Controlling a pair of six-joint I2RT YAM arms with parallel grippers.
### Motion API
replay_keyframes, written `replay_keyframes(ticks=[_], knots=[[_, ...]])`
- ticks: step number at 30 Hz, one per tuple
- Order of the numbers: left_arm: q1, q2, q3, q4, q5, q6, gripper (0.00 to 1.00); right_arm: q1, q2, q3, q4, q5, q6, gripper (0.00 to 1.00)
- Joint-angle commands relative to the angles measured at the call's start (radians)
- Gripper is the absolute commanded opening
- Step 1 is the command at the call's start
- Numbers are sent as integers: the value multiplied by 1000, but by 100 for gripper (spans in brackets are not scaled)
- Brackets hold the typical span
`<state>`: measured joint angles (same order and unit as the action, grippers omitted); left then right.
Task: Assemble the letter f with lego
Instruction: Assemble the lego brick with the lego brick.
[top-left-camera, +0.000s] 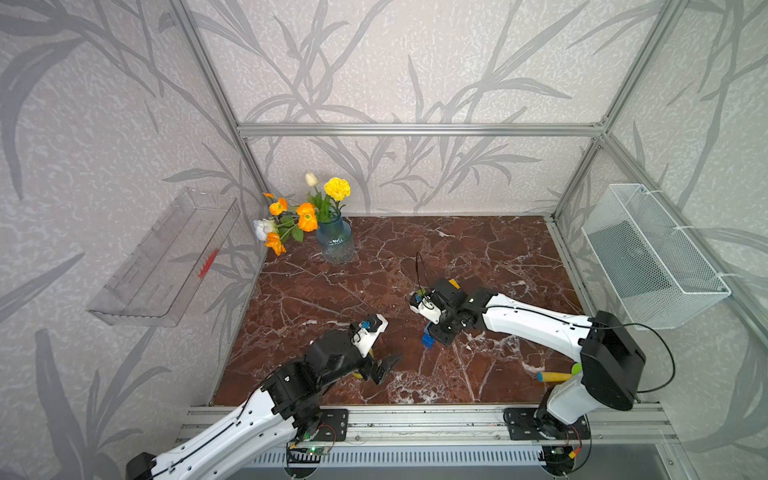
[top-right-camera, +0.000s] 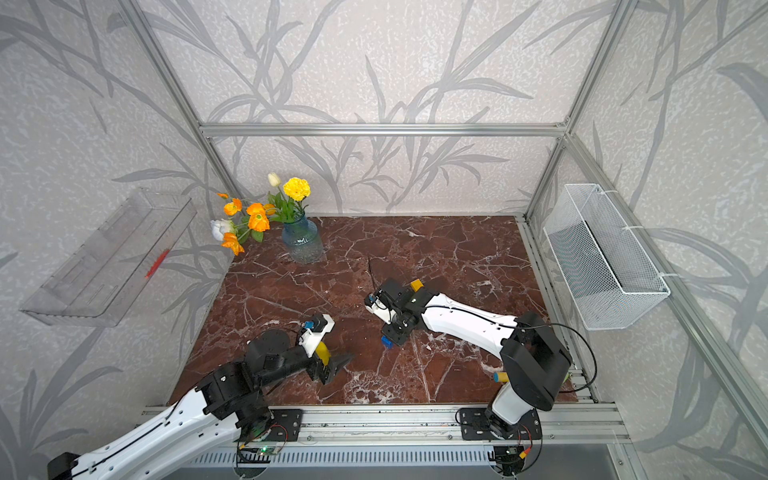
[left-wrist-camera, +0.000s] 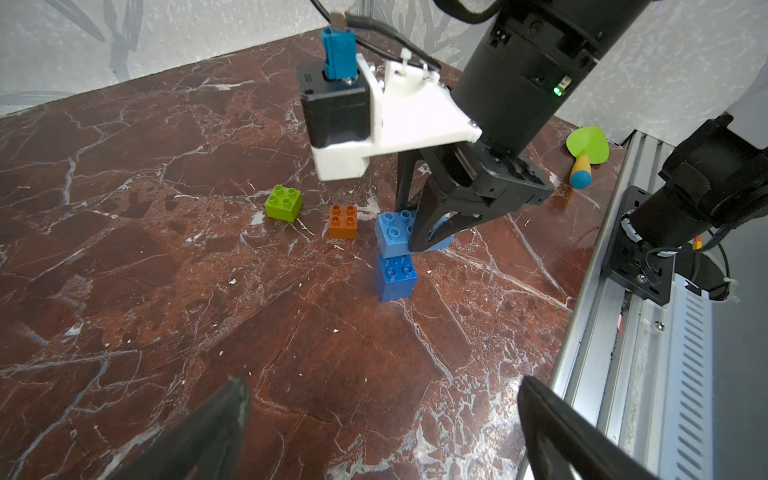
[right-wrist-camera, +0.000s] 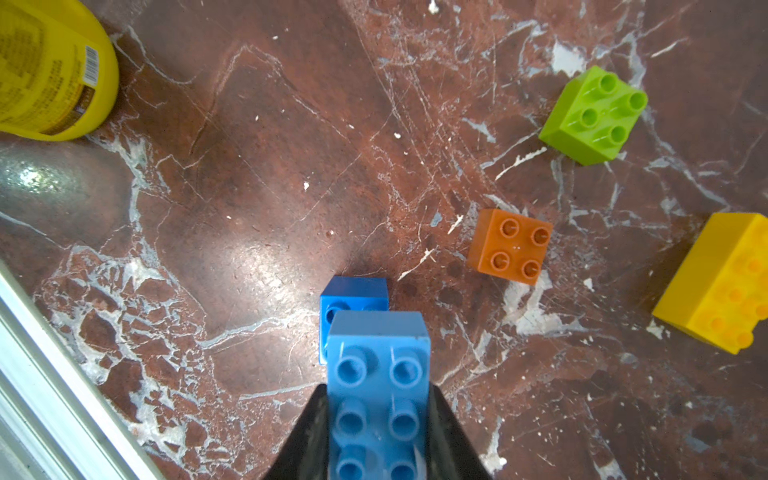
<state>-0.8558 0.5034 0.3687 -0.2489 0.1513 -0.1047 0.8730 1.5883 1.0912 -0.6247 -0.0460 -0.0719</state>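
Now the first join of the f: the right tool (right-wrist-camera: 378, 432) brings the long light-blue brick (right-wrist-camera: 378, 374) onto the small dark-blue brick (left-wrist-camera: 395, 278).

The right tool is clamped narrow on the light-blue brick's long sides, studs up, with one end over the dark-blue brick, which stands on the surface (left-wrist-camera: 166, 291). Whether the two already touch or a sliver of air remains, I cannot tell. The left tool (left-wrist-camera: 382, 390) hangs wide and empty, near the pair. The orange brick (right-wrist-camera: 513, 247), green brick (right-wrist-camera: 594, 114) and long yellow brick (right-wrist-camera: 719, 282) lie loose and apart on the surface, so most of the letter is unbuilt. The next move probably calls for squaring the upper brick's end over the lower studs and pressing straight down. The dark-blue brick looks free to slide or tip, so the left tool might need to steady it.
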Motion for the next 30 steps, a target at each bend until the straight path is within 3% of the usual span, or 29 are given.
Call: replay_keyframes(ticks=[1, 30], knots=[[-3, 0, 0, 4, 0, 7, 100, 7, -3, 11, 8, -7, 8, 27], [-5, -6, -1, 3, 2, 6, 100, 49, 70, 32, 41, -6, 60, 26]])
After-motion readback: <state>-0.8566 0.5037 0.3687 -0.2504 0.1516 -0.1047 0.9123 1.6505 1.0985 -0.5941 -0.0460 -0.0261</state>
